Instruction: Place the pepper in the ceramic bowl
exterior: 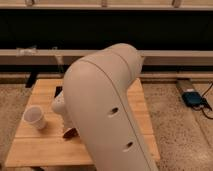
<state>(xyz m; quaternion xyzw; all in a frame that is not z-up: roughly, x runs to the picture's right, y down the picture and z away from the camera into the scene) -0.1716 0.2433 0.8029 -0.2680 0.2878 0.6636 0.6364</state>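
My arm's large pale link fills the middle of the camera view and hides much of the wooden table (35, 147). The gripper (66, 126) reaches down at the table's middle left, just left of that link. A small dark-red bit, the pepper (69, 133), shows right at the gripper's lower end, on or just above the tabletop. I cannot tell whether the gripper holds it. The orange ceramic bowl is hidden behind the arm.
A white paper cup (34, 118) stands on the table's left part, left of the gripper. A blue device with cables (192, 98) lies on the floor at the right. A dark wall with a ledge runs behind the table.
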